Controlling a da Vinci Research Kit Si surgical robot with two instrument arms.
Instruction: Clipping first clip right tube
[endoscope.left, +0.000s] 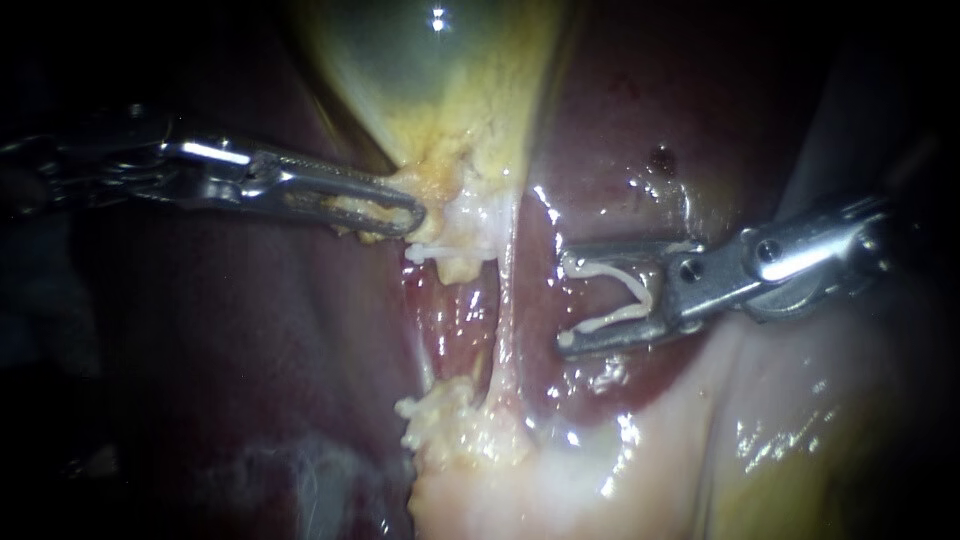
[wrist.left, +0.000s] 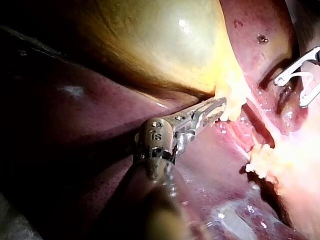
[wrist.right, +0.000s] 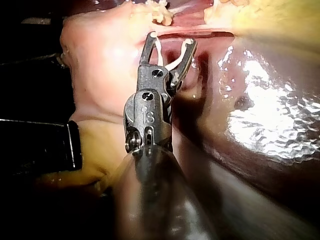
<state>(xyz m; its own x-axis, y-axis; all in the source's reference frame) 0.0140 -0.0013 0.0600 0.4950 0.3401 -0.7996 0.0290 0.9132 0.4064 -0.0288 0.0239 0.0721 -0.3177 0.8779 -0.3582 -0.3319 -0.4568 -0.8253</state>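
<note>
The yellow-green gallbladder (endoscope.left: 440, 80) hangs at the top centre and narrows to a fatty neck. My left instrument (endoscope.left: 400, 212) comes in from the left, its jaws shut on the tissue at that neck (wrist.left: 215, 109). From the neck a thin pale tube, the right tube (endoscope.left: 505, 300), runs down to the fatty tissue below. My right instrument (endoscope.left: 565, 302) holds a white clip (endoscope.left: 630, 295), spread open between its wide-apart jaws. Its tips sit just right of the tube and do not touch it. In the right wrist view the tips (wrist.right: 170, 40) point at the tube (wrist.right: 210, 33).
Dark red liver (endoscope.left: 620, 140) lies wet and shiny behind and to the right of the tube. A small white piece (endoscope.left: 422, 250) sticks out just below the left jaws. Lumpy yellow fat (endoscope.left: 450, 420) sits at the tube's lower end, pale tissue (endoscope.left: 800, 400) under the right instrument.
</note>
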